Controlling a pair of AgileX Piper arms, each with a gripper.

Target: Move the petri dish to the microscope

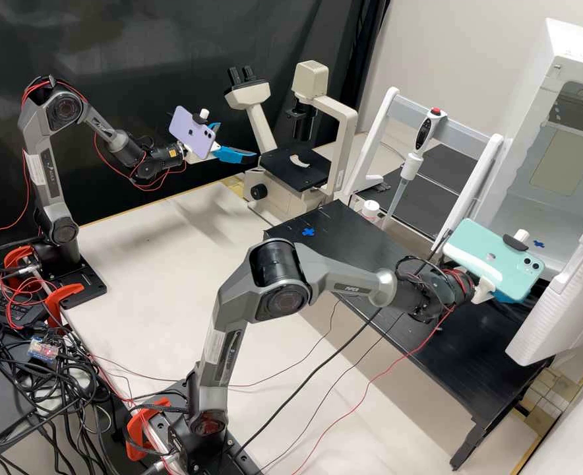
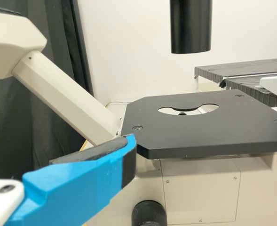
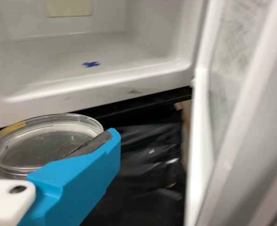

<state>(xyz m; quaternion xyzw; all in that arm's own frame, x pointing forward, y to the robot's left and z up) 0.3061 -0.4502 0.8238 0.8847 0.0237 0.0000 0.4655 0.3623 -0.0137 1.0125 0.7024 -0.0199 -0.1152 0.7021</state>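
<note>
"Where is the petri dish (image 3: 39, 148)?"

"My right gripper (image 3: 51, 130) is clamped on it, in front of the open white cabinet (image 3: 67, 52). My left gripper (image 1: 238, 141) has its fingers apart, near the microscope (image 1: 281, 191)."

"Is your hold good?"

"I think so. One blue finger (image 3: 89, 176) is against the dish's side, but the other is mostly cut off, so I can't be sure there."

"How should you move it?"

"Slow and flat. A tilt could make it slip, and a hard squeeze could crack it. I should turn away from the door (image 3: 241, 108) without a bump."

"And then?"

"I'd set it softly on the blue cross (image 1: 308, 232) on the black bench (image 1: 370, 247), well away from the pipette (image 1: 410, 165). Then my left gripper could take it to the stage (image 1: 291, 173)."
</note>
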